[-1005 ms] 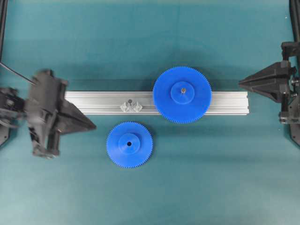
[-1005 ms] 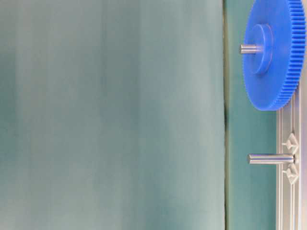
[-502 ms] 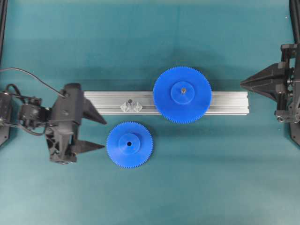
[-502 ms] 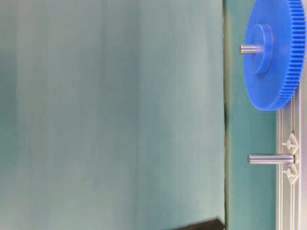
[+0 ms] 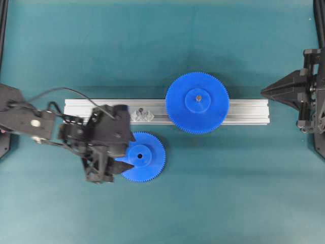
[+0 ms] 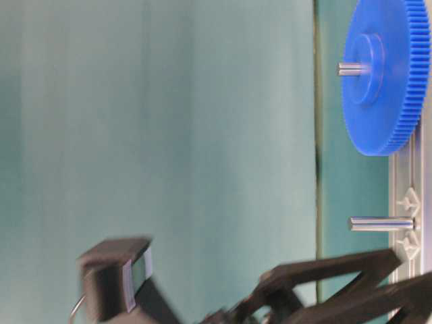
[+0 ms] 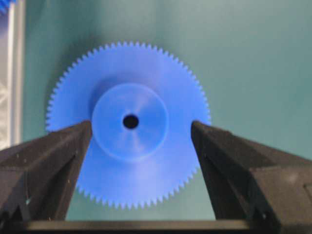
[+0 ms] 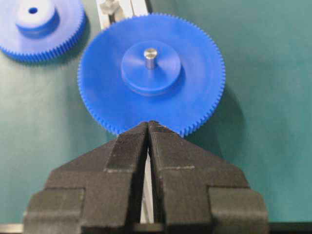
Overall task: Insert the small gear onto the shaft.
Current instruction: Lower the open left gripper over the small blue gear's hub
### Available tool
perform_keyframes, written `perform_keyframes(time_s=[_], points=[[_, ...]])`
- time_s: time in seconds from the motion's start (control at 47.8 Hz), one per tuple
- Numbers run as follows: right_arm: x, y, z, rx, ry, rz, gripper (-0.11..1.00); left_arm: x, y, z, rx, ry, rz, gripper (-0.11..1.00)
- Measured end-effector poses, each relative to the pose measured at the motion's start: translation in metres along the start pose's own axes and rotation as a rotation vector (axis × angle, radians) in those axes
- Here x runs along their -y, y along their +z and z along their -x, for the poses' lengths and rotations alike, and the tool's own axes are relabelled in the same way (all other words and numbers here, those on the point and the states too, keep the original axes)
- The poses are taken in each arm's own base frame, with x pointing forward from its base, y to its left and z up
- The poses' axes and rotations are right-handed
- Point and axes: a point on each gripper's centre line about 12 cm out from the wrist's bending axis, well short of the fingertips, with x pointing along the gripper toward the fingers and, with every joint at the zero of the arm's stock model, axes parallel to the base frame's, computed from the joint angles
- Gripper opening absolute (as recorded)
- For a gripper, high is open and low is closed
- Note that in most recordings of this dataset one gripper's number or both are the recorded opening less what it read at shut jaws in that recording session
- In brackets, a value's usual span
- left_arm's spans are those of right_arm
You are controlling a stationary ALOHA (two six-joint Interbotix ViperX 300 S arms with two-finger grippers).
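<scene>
The small gear lies flat on the teal mat just in front of the rail, with its hub and dark centre hole facing up. My left gripper is open over the gear's left part. In the left wrist view the small gear fills the middle, and the left gripper has one finger on each side of the raised hub, neither touching it. The shaft rises bare from its silvery bracket on the rail, and shows side-on as the shaft. My right gripper is shut at the rail's right end.
A larger blue gear sits on its own pin on the long aluminium rail, right of the shaft. In the right wrist view the larger gear lies just beyond my shut right gripper. Teal mat surrounds everything.
My left gripper has opened and travelled right from the table's left edge to over the small gear. The gear and the shaft have stayed put, and the right arm has moved down a little.
</scene>
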Motion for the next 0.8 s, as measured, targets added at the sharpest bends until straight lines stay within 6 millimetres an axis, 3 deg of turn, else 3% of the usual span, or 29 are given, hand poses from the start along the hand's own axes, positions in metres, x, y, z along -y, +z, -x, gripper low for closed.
perform_keyframes(time_s=[0.209, 0.795], points=[[0.000, 0.000, 0.000, 0.000, 0.000, 0.000, 0.11, 0.000, -0.001, -0.017, -0.061, 0.007, -0.004, 0.87], [0.000, -0.002, 0.000, -0.002, 0.000, -0.002, 0.11, -0.001, -0.003, -0.040, -0.230, 0.029, -0.014, 0.92]])
